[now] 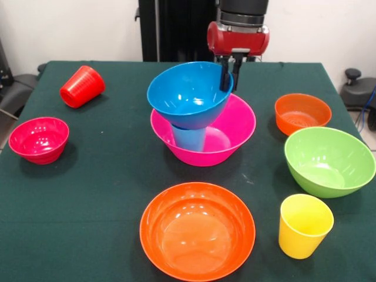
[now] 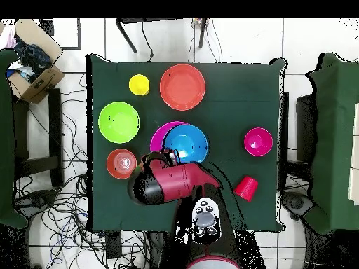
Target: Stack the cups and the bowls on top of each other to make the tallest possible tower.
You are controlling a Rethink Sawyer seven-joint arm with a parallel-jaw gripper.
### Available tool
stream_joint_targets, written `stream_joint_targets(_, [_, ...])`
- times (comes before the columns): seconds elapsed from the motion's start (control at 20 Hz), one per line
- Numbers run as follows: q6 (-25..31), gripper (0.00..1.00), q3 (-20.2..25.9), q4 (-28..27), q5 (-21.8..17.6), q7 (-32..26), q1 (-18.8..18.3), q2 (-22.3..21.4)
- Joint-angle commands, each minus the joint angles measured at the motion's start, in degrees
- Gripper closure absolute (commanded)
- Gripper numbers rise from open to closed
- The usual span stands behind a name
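Here we see the gripper (image 1: pixel 229 75) pinching the rim of the lg blue bowl (image 1: pixel 188 94), tilted atop the light blue cup (image 1: pixel 189 138) w/in the pink bowl (image 1: pixel 235 126), frame center.

The table (image 1: pixel 88 194) is covered with a dark green cloth, matt and a little wrinkled near the edges. All bowls and cups look like glossy, smooth plastic with bright light spots: the blue bowl (image 1: pixel 189 94), the pink bowl (image 1: pixel 232 132), the light blue cup (image 1: pixel 189 138), the big orange bowl (image 1: pixel 197 230), the green bowl (image 1: pixel 329 160), the yellow cup (image 1: pixel 304 225), the small orange bowl (image 1: pixel 302 113), the small red bowl (image 1: pixel 39 138). The red cup (image 1: pixel 82 86), lying near the far left corner, shows fine ribs on its side. The arm (image 1: pixel 238 36) has a shiny red shell, with black ribbed rings above it. The gripper (image 1: pixel 229 73) fingers look matt black. In the overhead view a box (image 2: pixel 35 73) beside the table looks like brown cardboard
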Motion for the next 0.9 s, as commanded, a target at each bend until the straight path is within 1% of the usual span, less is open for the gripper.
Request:
stream_joint_targets(0.05, [-2.1,1.00,-4.0,-3.6,1.6,10.7,4.3,4.2])
stream_joint_targets(0.15, [-1.6,1.00,-5.7,-4.2,1.4,10.9,5.4,4.6])
stream_joint_targets(0.35, [-1.1,1.00,-7.7,-5.0,1.3,11.4,6.7,5.1])
stream_joint_targets(0.7, [-1.0,1.00,-8.5,-5.2,1.6,11.2,7.1,4.9])
stream_joint_targets(0.9, [-1.3,1.00,-8.0,-4.9,1.6,11.0,6.6,4.8])
